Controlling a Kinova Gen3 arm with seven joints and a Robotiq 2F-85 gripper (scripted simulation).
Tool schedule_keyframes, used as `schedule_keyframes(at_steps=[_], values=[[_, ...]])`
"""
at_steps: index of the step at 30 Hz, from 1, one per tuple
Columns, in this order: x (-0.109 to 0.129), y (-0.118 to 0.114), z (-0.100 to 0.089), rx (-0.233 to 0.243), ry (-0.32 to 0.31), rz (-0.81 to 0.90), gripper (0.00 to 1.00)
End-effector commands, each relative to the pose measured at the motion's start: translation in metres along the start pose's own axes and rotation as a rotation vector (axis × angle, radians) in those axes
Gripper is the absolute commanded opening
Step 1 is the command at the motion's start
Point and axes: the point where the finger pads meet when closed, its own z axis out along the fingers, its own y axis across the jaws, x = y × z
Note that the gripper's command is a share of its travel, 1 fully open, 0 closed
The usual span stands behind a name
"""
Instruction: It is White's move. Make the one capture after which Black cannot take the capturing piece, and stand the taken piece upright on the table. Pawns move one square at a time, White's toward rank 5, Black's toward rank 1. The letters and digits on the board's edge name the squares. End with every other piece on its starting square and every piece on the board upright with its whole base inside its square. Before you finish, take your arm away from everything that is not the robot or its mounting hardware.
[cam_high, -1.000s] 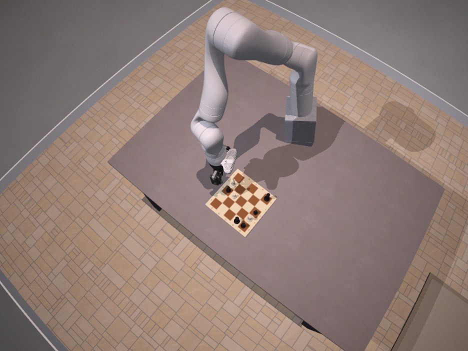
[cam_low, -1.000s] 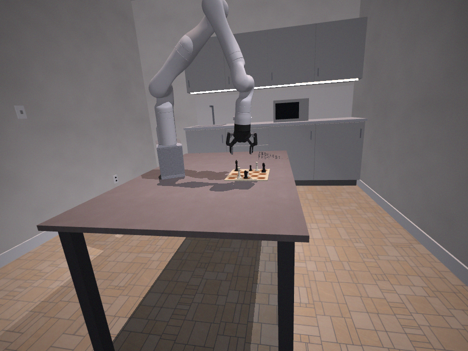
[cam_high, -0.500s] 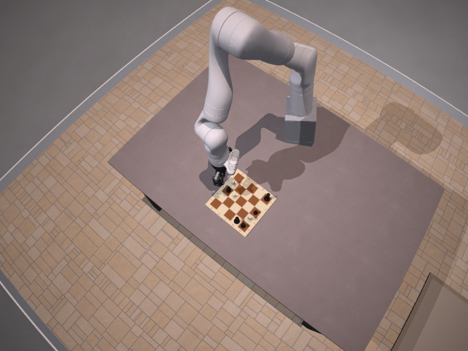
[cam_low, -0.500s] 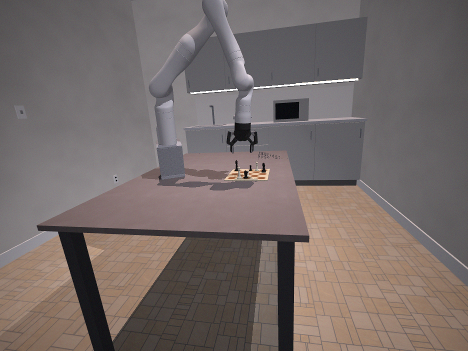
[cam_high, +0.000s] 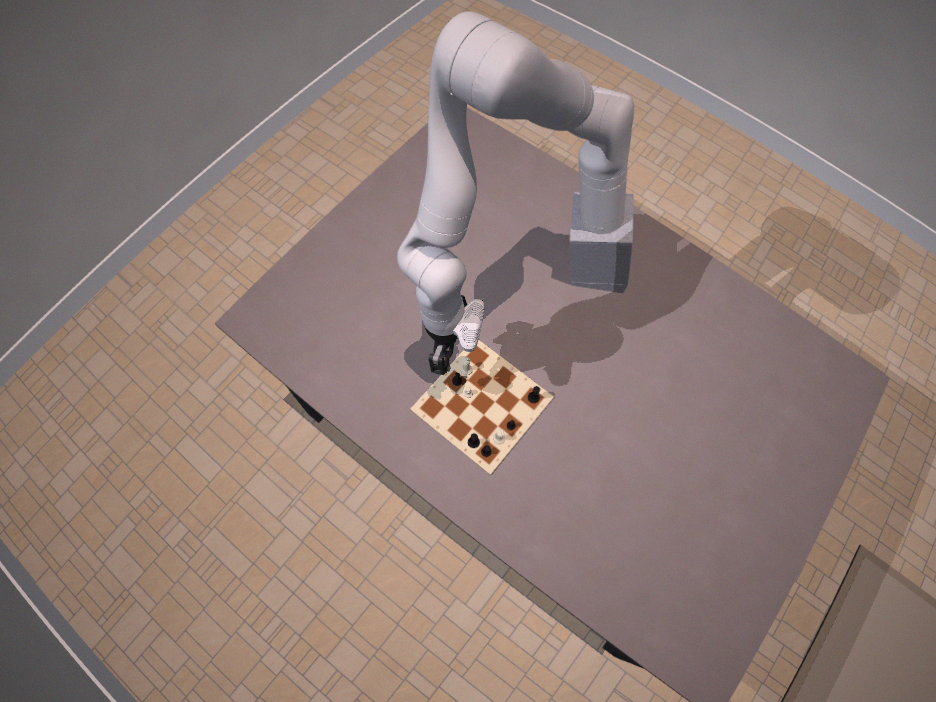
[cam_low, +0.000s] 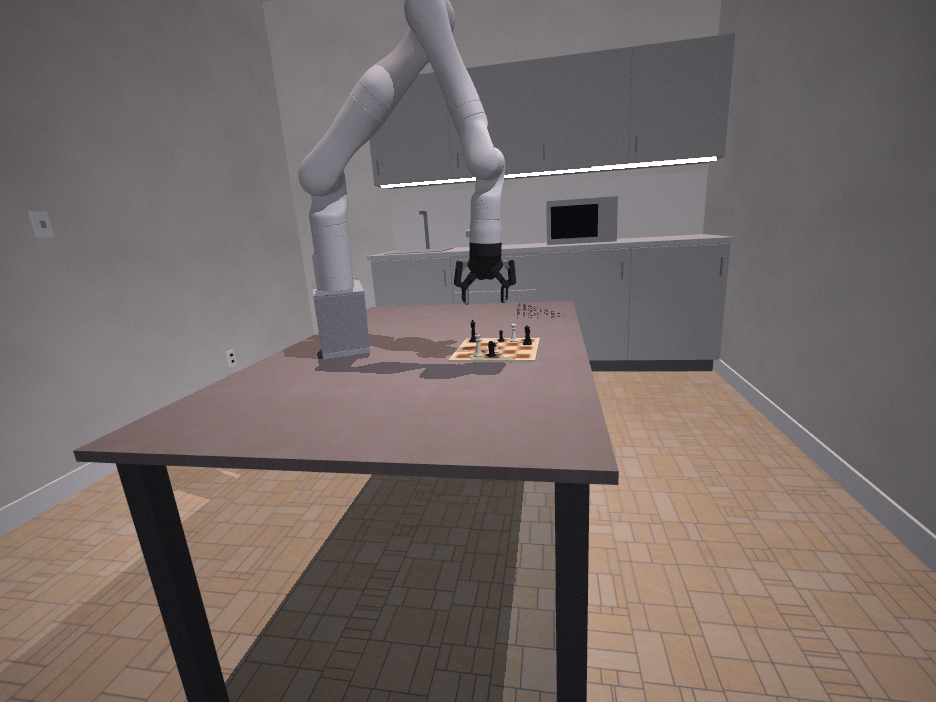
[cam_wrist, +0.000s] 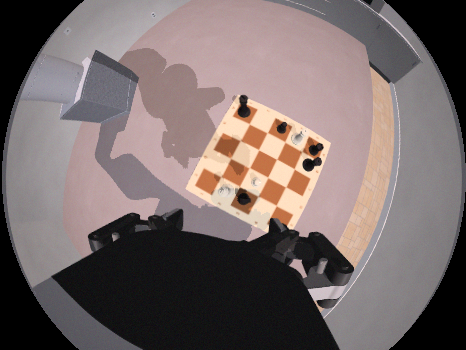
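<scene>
A small chessboard lies on the brown table; it also shows in the exterior view and in the wrist view. Several black pieces and three white pieces stand upright on it. At the corner nearest the arm a black piece stands between two white pieces. A third white piece stands near black pieces at the opposite side. A lone black piece stands at another corner. My gripper is open and empty, hanging well above the board's near corner.
The arm's grey base block stands on the table behind the board. The table's edge runs close to the board's left side. Kitchen counters stand beyond the table's far end.
</scene>
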Motion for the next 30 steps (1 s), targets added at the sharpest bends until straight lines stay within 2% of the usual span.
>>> schedule_keyframes(at_steps=[1,30], values=[[0.002,0.0018,-0.0013,-0.003,-0.001,-0.006,1.0],[0.0106,0.0088,-0.0093,-0.026,-0.052,-0.048,1.0]])
